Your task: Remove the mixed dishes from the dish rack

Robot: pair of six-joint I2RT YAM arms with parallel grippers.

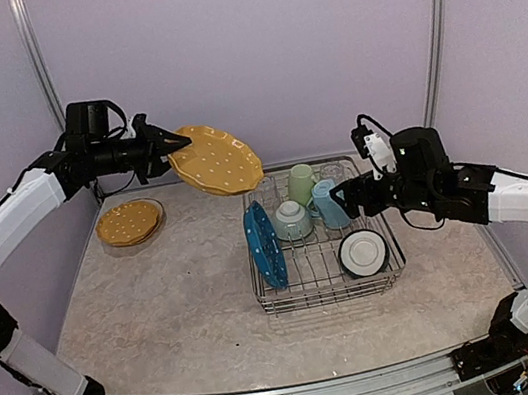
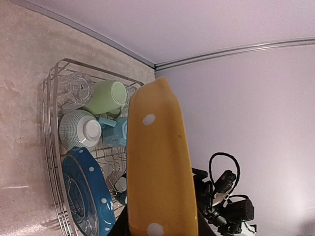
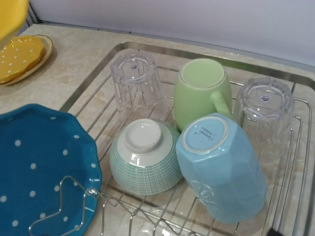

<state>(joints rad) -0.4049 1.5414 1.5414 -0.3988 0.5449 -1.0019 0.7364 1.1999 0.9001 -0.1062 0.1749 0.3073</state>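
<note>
My left gripper (image 1: 169, 144) is shut on the rim of a yellow white-dotted plate (image 1: 219, 158) and holds it in the air, left of and above the dish rack (image 1: 283, 301). In the left wrist view the plate (image 2: 158, 172) fills the middle and hides the fingers. The rack holds an upright blue dotted plate (image 1: 264, 245), a pale green mug (image 3: 201, 91), a light blue mug (image 3: 221, 164), a green-checked bowl (image 3: 145, 157), two clear glasses (image 3: 134, 81) and a white plate (image 1: 362, 252). My right gripper (image 1: 344, 200) hovers by the light blue mug; its fingers do not show clearly.
A second yellow dotted plate (image 1: 129, 222) lies on a cream plate on the table at the far left. The back wall stands close behind the rack. The rack's wire dividers (image 3: 74, 206) stand beside the blue plate.
</note>
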